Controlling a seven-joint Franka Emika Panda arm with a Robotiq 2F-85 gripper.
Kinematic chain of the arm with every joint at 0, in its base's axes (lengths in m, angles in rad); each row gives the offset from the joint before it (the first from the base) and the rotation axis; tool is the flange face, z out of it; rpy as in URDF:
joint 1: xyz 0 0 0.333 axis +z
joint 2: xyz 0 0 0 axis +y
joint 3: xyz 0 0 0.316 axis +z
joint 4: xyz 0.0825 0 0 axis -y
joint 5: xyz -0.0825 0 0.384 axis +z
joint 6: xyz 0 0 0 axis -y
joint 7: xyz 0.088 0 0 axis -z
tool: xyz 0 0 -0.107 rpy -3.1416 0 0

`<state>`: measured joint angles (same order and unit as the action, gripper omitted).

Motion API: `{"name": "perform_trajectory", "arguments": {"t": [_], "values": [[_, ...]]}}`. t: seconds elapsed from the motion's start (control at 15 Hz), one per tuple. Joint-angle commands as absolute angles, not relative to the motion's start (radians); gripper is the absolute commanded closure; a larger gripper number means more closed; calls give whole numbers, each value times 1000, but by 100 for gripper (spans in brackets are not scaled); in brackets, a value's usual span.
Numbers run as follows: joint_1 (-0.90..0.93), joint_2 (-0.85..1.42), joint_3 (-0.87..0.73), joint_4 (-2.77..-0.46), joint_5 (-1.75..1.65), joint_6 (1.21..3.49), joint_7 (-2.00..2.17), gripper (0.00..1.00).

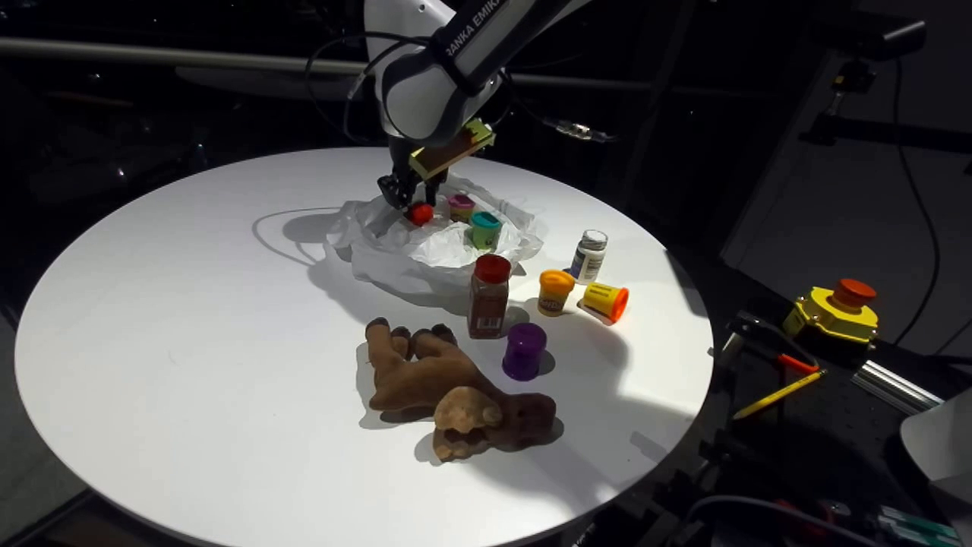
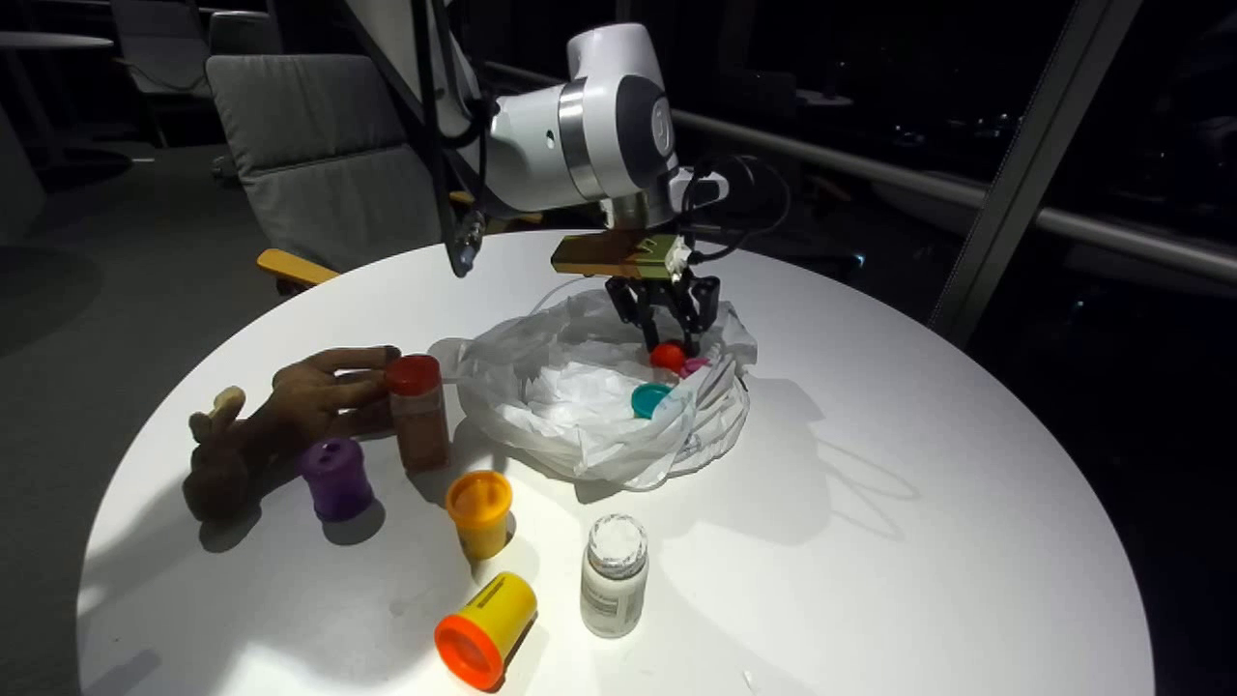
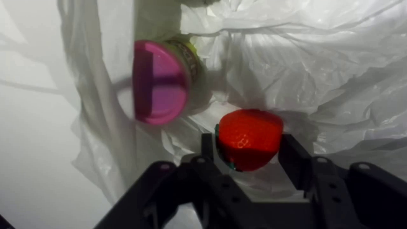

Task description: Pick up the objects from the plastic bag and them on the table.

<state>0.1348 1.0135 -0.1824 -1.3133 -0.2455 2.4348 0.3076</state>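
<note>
One brown plush toy (image 1: 421,384) lies nearest us in an exterior view on the round table (image 1: 190,380), head toward 4 o'clock, feet toward 11. At its 2 o'clock we see the smooth purple cup (image 1: 524,352); beyond stands the dark red-brown bottle (image 1: 488,305). Near it, a yellow tub (image 1: 602,299) lies with orange lid toward 4, beside an upright orange tub (image 1: 555,292); the white bottle (image 1: 589,258) beyond bears print too small to read. Farther, the wrinkled, translucent plastic bag (image 1: 414,277) holds a teal-lidded tub (image 2: 650,400), a pink-lidded tub (image 3: 163,82) partly hidden by film, and the dimpled red strawberry (image 3: 249,136), leafy edge at 8 o'clock in the wrist view. The jaws flank it; whether they clamp it, we cannot tell.
</note>
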Motion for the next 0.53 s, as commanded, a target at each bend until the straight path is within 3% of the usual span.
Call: {"name": "perform_trajectory", "arguments": {"t": [0.0, 0.47], "values": [[120, 1038, -175, -1259, -220, 2407, 291, 74], [120, 980, -174, -1304, -220, 2383, 294, 75]]}}
